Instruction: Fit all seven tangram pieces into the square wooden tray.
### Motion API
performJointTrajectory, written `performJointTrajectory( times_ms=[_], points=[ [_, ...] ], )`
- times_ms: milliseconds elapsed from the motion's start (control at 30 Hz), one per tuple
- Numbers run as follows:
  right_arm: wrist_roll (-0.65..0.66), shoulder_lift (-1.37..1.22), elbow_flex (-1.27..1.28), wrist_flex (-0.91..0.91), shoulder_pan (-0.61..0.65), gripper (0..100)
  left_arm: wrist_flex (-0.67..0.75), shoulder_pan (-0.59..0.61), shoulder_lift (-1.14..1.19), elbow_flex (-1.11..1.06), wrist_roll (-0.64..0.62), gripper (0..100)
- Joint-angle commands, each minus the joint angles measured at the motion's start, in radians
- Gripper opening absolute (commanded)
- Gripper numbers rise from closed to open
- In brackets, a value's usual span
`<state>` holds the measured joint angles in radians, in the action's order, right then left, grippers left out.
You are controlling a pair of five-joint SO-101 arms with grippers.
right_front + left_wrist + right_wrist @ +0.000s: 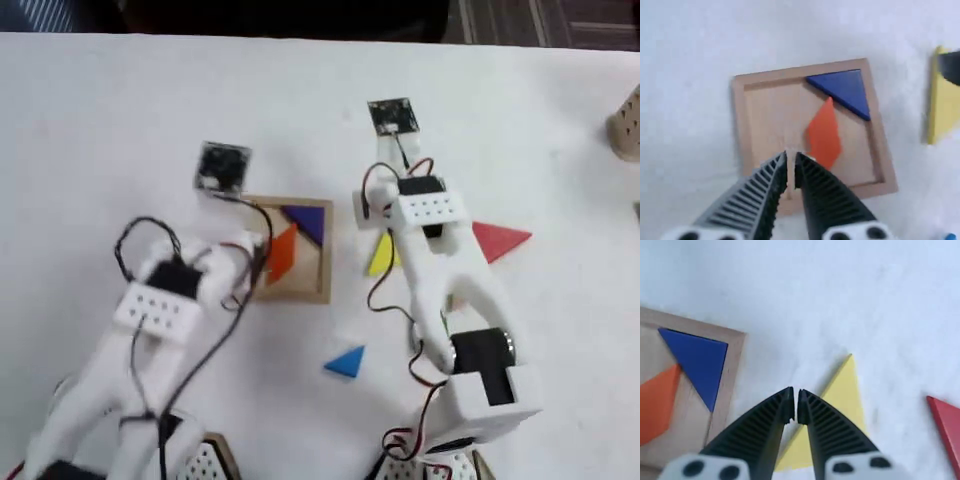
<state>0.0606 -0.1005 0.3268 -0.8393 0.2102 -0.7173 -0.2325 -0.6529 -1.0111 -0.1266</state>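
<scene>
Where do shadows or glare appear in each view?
High view: even light, no hard shadows on the table. Left wrist view: no glare on the tray, only a thin shadow along its inner walls. Right wrist view: evenly bright around the yellow triangle.

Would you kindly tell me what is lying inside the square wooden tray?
The square wooden tray holds a blue triangle piece in one corner and an orange parallelogram piece touching it; the left gripper hides some floor.
</scene>
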Motion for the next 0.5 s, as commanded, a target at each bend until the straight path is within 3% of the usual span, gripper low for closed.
performJointTrajectory(
  times_ms=[0, 167, 467],
  points=[
    [-0.025, -0.012, -0.089, -0.025, -0.028, 1.8, 0.063, -0.119, -0.062, -0.017, -0.002, 2],
    [-0.028, -0.062, -0.155, -0.061, -0.045, 1.8, 0.095, -0.222, 0.113, 0.055, -0.124, 2],
    [-0.028, -0.114, -0.212, -0.074, -0.051, 1.8, 0.032, -0.157, 0.616, 0.338, -0.132, 2]
  ],
)
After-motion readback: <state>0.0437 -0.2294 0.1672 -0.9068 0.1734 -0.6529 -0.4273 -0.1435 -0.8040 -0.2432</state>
